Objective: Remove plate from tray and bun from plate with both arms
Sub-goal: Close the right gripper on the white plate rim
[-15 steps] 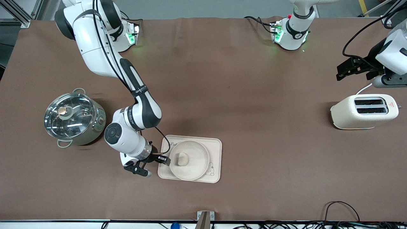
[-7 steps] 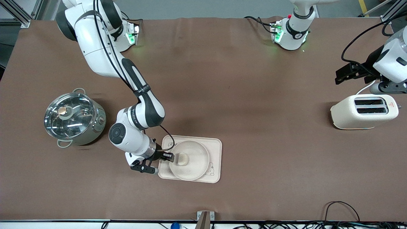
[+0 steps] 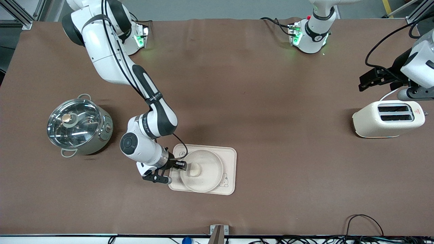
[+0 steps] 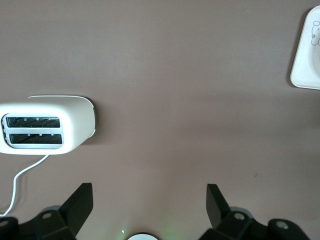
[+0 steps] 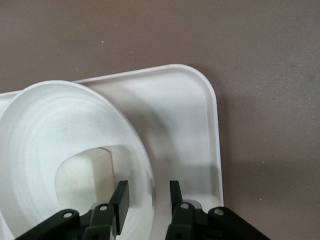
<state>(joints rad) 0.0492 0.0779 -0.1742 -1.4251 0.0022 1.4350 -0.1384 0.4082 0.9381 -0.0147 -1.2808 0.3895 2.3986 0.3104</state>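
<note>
Brown table: plate (image 3: 206,176) (cream, round) holds bun (image 3: 194,169).

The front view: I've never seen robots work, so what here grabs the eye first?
Probably the right arm, bent low over the table, its right gripper straddling the rim of the plate with one of its jaws inside and one outside. The plate sits on a cream tray and holds a small bun. A shiny lidded pot stands toward the right arm's end, a toaster toward the left arm's end.
</note>
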